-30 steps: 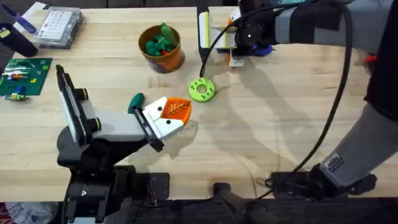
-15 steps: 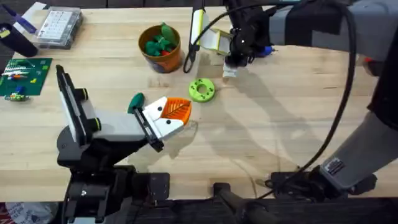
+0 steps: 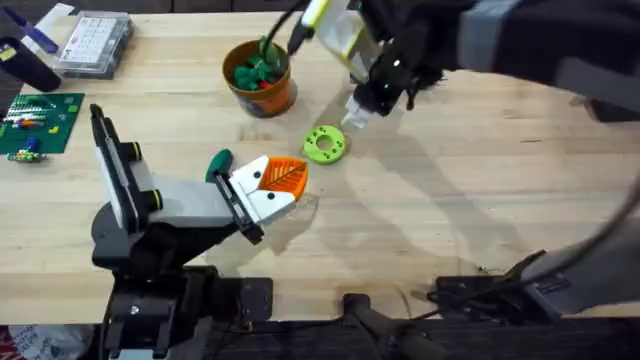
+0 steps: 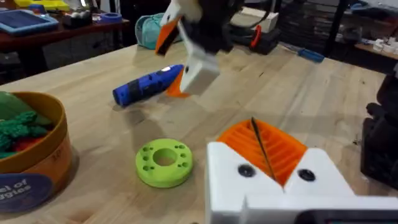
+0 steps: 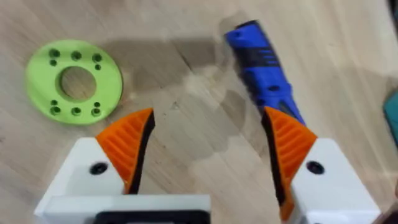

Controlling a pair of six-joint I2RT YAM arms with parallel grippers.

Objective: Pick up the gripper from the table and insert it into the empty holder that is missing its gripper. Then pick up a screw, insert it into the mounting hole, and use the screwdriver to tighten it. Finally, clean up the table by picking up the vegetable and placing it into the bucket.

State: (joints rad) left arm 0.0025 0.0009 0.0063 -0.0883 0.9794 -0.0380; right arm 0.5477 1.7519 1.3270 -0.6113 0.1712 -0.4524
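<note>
Screwdriver pickup in hand: right claw (image 5: pixel 205 155) spread, hovering over desk (image 3: pixel 450 200) near screwdriver (image 5: pixel 261 62) beside green disc (image 5: pixel 74 81); next, lower astride barrel and pinch; left claw (image 4: pixel 273 168) shut, orange finger (image 3: pixel 285 176) seated; vegetables in bucket (image 3: pixel 262 80).

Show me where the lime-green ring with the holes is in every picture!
Overhead: the lime-green ring lies flat on the table near the middle, right of the orange bucket.
Left wrist: the ring lies low in the picture, between the bucket and the left arm's own orange gripper finger.
Right wrist: the ring lies at the upper left.
Shared landmark: the blue screwdriver, seen in both wrist views.
</note>
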